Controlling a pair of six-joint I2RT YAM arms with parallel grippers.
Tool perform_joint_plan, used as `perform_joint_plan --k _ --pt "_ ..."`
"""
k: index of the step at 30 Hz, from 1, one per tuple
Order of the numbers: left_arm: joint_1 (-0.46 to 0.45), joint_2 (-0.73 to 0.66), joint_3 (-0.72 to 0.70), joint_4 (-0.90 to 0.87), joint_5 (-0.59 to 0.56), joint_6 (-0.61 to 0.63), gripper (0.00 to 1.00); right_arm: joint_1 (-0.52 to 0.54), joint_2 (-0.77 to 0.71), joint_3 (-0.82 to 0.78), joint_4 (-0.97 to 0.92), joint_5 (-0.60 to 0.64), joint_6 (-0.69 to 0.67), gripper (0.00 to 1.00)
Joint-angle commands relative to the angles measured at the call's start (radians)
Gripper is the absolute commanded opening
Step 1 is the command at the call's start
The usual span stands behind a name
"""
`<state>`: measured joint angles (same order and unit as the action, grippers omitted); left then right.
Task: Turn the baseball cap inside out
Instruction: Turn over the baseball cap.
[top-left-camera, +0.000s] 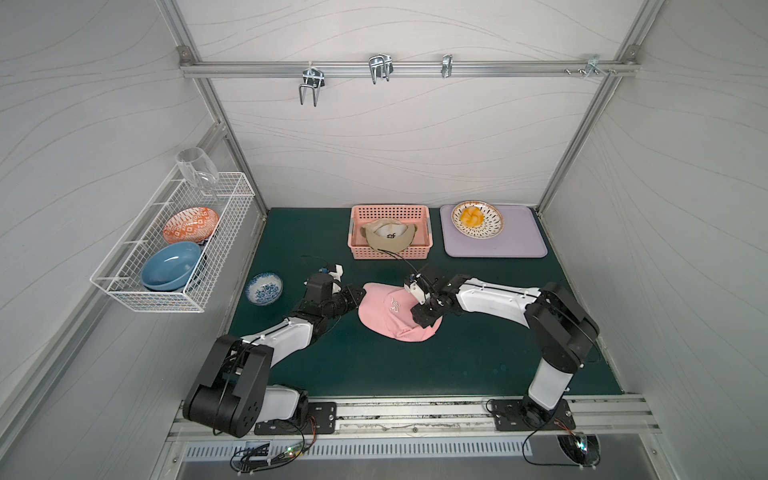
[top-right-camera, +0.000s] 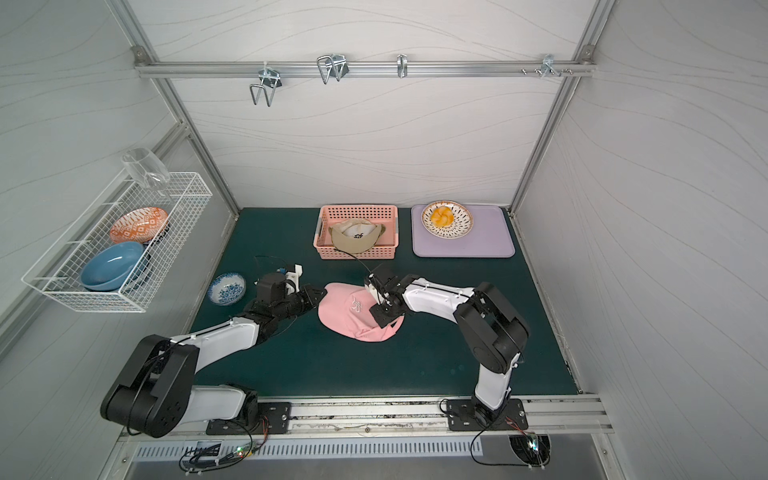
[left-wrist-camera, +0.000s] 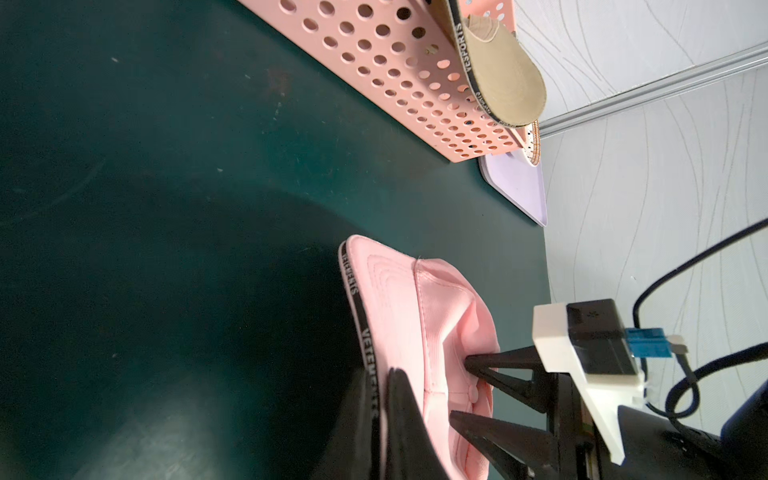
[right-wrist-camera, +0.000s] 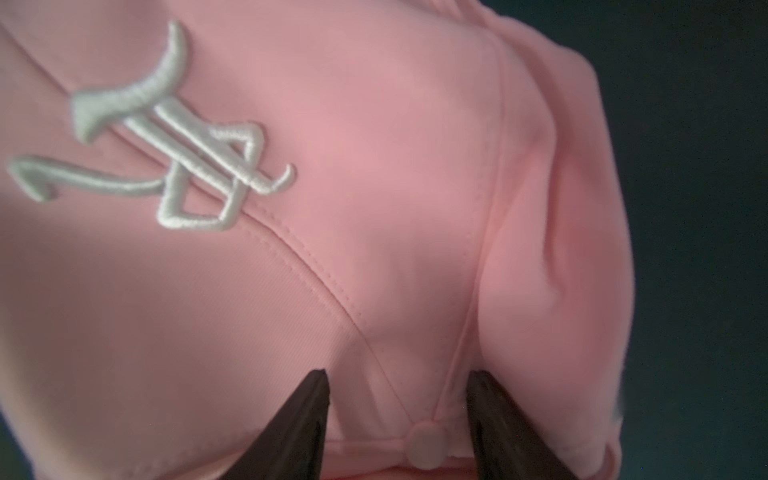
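My left gripper (top-left-camera: 361, 294) is clamped tight on the brim (left-wrist-camera: 374, 299) of the pink cap (top-left-camera: 395, 311). The cap lies on the green mat (top-left-camera: 457, 357) between my two arms, in front of the pink basket (top-left-camera: 390, 208) that holds a beige cap (top-left-camera: 388, 241). It sits crown (right-wrist-camera: 374, 208) up with the white logo (right-wrist-camera: 178, 158) showing (its outer side faces out). My right gripper (right-wrist-camera: 397, 376) stands over the crown with jaws spread, one fingertip on either side of the top button (right-wrist-camera: 426, 442), both touching the fabric without pinching it.
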<state>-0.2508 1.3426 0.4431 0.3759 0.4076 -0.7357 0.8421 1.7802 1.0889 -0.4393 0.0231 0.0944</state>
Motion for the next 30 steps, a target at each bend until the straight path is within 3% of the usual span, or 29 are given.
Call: perform_joint_plan --k 1,8,12,17,20,25,30 --pt "-0.005 0.015 0.028 -0.011 -0.021 0.032 0.0 0.02 0.039 0.004 -0.045 0.012 -0.012 0.58" --pt "-0.005 0.019 0.022 -0.014 -0.035 0.035 0.0 0.035 0.095 -0.04 -0.019 0.062 0.0 0.52" --pt "-0.005 0.025 0.017 -0.014 -0.041 0.037 0.0 0.037 0.119 -0.054 0.006 0.075 0.01 0.26" --pt "-0.005 0.03 0.012 -0.009 -0.044 0.036 0.0 0.033 0.079 -0.088 0.063 0.061 0.013 0.0" --pt "-0.005 0.031 0.01 -0.01 -0.052 0.037 0.0 0.007 0.009 -0.123 0.108 0.009 0.019 0.0" --pt "-0.005 0.024 0.008 -0.028 -0.083 0.035 0.0 -0.088 -0.16 -0.21 0.191 -0.193 0.04 0.0" --pt "-0.005 0.017 0.009 -0.051 -0.119 0.034 0.0 -0.167 -0.312 -0.254 0.189 -0.283 0.048 0.0"
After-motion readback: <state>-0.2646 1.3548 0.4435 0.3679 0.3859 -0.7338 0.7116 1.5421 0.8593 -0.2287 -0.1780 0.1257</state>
